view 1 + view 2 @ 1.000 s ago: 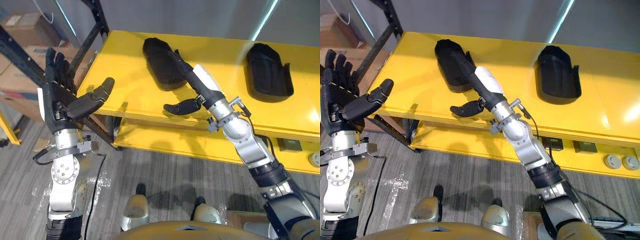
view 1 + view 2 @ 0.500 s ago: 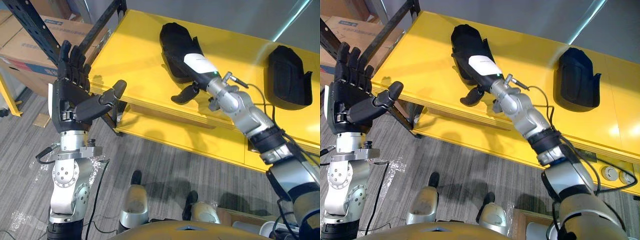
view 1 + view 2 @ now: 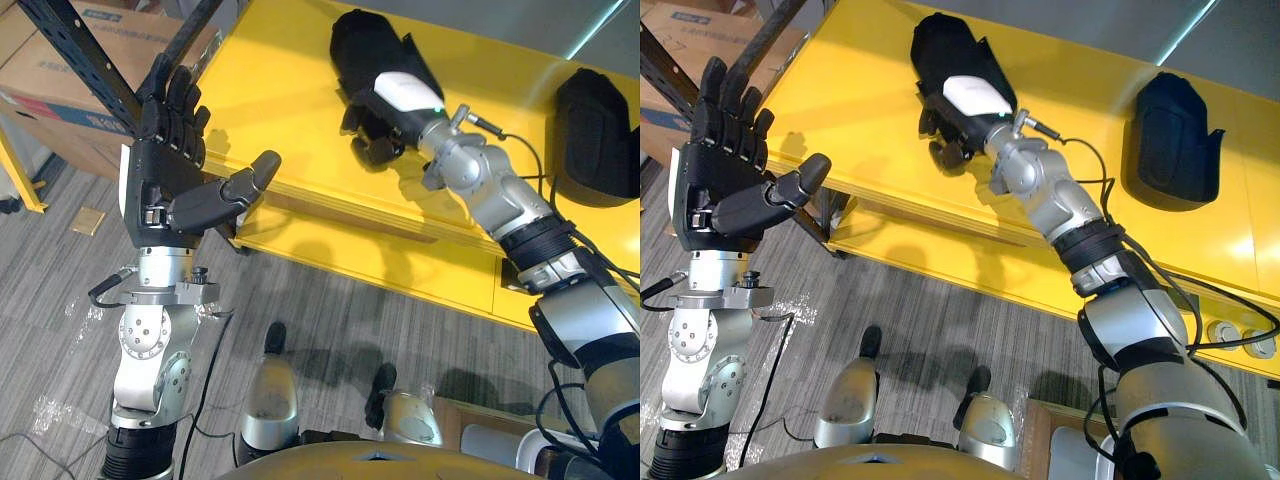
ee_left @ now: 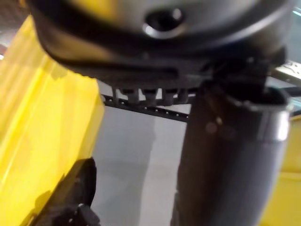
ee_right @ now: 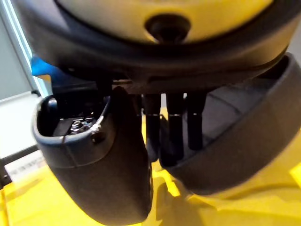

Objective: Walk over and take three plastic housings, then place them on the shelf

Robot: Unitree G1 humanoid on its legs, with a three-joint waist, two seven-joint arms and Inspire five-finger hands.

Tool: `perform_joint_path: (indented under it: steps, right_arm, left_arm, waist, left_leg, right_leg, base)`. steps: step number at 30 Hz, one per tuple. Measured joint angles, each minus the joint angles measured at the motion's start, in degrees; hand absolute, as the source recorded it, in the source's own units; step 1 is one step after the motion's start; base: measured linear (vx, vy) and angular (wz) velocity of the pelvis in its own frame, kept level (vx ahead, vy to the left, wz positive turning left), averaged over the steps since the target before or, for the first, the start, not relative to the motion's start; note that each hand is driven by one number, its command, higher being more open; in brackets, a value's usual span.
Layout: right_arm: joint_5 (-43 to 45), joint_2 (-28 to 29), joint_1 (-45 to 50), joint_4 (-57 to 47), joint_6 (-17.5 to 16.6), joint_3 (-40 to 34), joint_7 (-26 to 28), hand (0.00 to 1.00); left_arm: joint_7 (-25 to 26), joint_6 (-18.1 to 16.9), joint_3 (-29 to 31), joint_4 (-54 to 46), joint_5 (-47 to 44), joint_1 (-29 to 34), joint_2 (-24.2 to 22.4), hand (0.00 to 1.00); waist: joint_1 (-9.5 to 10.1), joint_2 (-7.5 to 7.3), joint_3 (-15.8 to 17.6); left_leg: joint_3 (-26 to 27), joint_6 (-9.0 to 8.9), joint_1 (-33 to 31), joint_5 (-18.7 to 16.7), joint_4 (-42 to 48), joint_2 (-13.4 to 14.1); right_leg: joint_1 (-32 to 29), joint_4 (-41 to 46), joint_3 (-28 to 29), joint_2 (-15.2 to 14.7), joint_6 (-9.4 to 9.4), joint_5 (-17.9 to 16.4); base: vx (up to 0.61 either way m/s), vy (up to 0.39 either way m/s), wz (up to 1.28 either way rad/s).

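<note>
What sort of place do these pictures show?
Probably a workshop or storeroom: a yellow shelf with black plastic housings, a dark metal rack and a cardboard box beside it.

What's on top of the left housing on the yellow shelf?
Right hand lies on the left housing, fingers curled over its near edge; the housing's inside is partly covered.
</note>
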Motion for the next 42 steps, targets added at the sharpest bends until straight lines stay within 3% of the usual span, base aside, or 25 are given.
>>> perform_joint_path:
  steps: [3, 16, 28, 35, 42]
  right_arm:
    - [0.01, 0.00, -0.11, 1.35, 0.15, 0.04, 0.82, 0.00]
    - [0.77, 1.13, 1.49, 1.04, 0.48, -1.96, -0.69, 0.00]
    - [0.31, 9.58, 4.42, -2.46, 16.08, -11.00, -4.44, 0.00]
    - [0.08, 11.55, 4.42, -2.52, 21.52, -14.57, -7.74, 0.00]
    - [0.11, 11.99, 4.33, -2.38, 22.83, -15.02, -9.32, 0.00]
  left_arm:
    - [0.00, 0.00, 0.05, -0.01, -0.03, 0.00, -0.18, 1.00]
    - [-0.37, 0.01, 0.11, 0.02, -1.47, 0.05, -0.29, 1.00]
    - [1.10, 0.03, -1.53, 0.04, -1.20, 0.57, -3.40, 1.00]
    - [1.90, 0.13, -1.69, 0.04, -1.20, 0.62, -4.97, 1.00]
    - [3.22, 1.18, -2.25, 0.04, -1.20, 0.92, -6.57, 1.00]
  waist:
    - [0.89, -0.06, 0.03]
    - [0.85, -0.40, 1.07]
    - [0.70, -0.12, 1.37]
    - [0.48, -0.04, 1.41]
    - [-0.64, 0.26, 1.58]
  left_leg:
    - [0.07, -0.08, 0.18, 0.27, -0.37, -0.01]
    - [0.95, -0.07, 2.24, 1.45, -3.53, 0.00]
    - [1.84, 0.10, 2.38, 2.22, -4.22, 0.04]
    - [2.40, 0.18, 2.38, 2.28, -4.21, 0.03]
    - [2.90, 0.19, 2.50, 2.29, -4.18, 0.02]
  right_leg:
    - [-0.05, 0.00, -0.06, -0.03, -0.11, 0.04]
    - [-0.06, 0.37, 0.53, -0.24, -0.26, -0.10]
    - [-1.22, 1.04, 1.48, -0.37, -0.18, -0.05]
    - [-1.71, 1.23, 1.93, -0.42, -0.12, -0.01]
    - [-2.25, 1.78, 2.77, -0.55, -0.16, -0.04]
  base:
    - [0.04, -0.015, 0.00]
    - [-0.02, -0.002, -0.02]
    - [-0.03, -0.001, -0.03]
    - [0.00, -0.001, -0.02]
    - [-0.01, 0.000, -0.04]
